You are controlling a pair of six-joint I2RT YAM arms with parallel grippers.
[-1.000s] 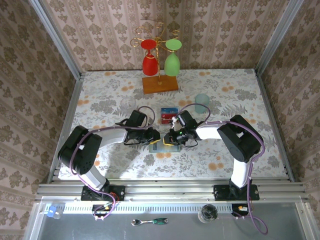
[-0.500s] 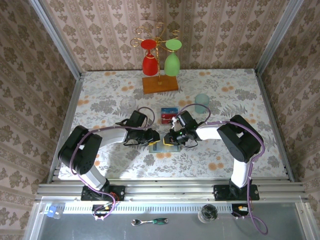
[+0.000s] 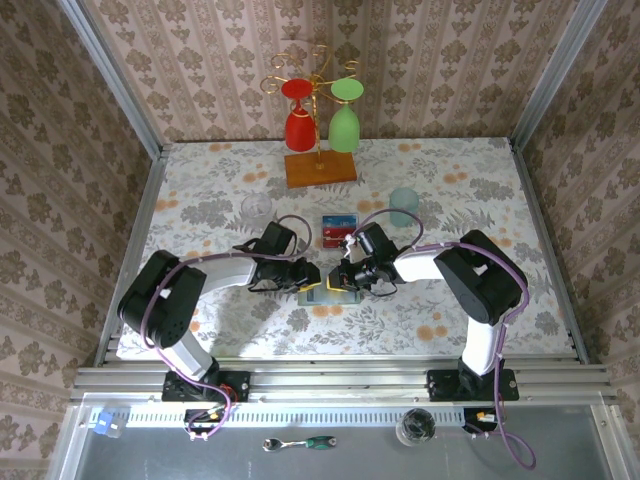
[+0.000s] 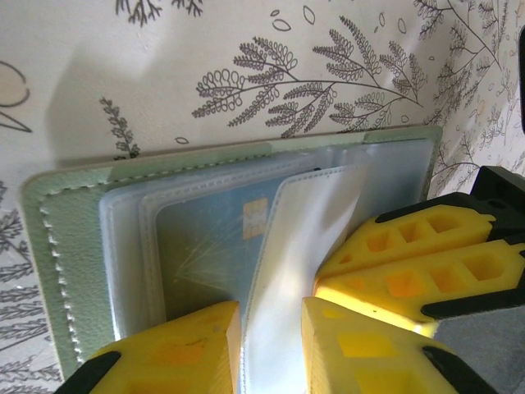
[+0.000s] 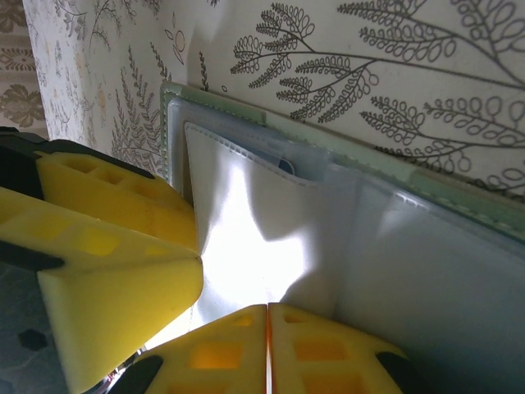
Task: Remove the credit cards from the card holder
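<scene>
While both arms are met over the middle of the flowered counter (image 3: 450,170), the card holder (image 4: 57,246) is seen lying open and flat between them, its sage-green edge showing around a stack of plastic pockets. A blue card (image 4: 213,246) with a small gold chip is seen lodged inside one of those pockets. One clear sleeve (image 4: 287,246) is lifted away from the stack. The left fingers (image 4: 189,345) are set a little apart, with that sleeve passing through the narrow gap; a firm clamp is not shown. The right fingers (image 5: 328,353) are pressed together with no gap, and the far edge of the same sleeve appears to be pinched there, though the contact itself is hidden. Farther back on the counter, two loose cards (image 3: 339,230), red and blue, are laid side by side, well apart from the holder. Compared with a second ago, almost nothing is altered from above: the arms are held in the same meeting place, the wrists are shifted only slightly, and the loose cards are unmoved. This is judged to mean that the task is part done and paused at a fiddly step. The pocket is being spread, yet the blue card is not drawn out, and a fresh grip on the card itself is probably needed.
</scene>
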